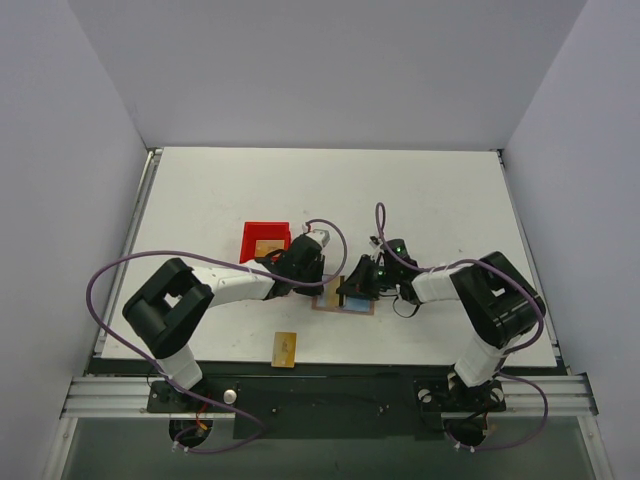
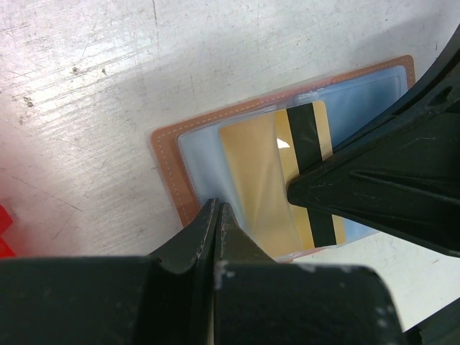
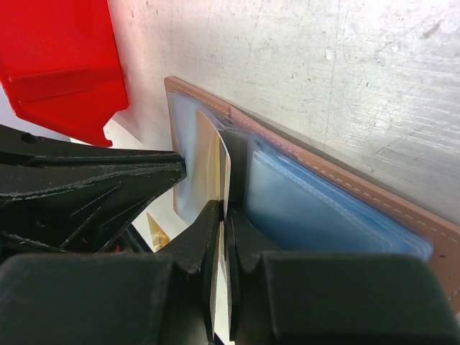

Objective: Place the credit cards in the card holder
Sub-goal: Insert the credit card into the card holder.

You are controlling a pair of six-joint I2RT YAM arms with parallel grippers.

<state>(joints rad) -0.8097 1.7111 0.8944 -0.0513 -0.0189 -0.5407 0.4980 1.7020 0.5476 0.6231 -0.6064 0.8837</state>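
Desk (image 2: 86,86): card holder (image 2: 169,154) lies open between my tools. One gold card (image 2: 251,172) sits partly in its clear sleeve (image 2: 198,154). My left tool (image 2: 217,210) is closed, tip at the holder's edge. My right tool (image 3: 223,210) is closed, tip on the card; can't tell if pinching.

Red bin (image 1: 264,228) toward the middle of the white table (image 1: 420,195); surface scuffed

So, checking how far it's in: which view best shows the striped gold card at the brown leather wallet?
Left wrist: the striped gold card lies face-on, its dark stripe plain. Right wrist shows only its thin edge; in top external it is too small to tell.
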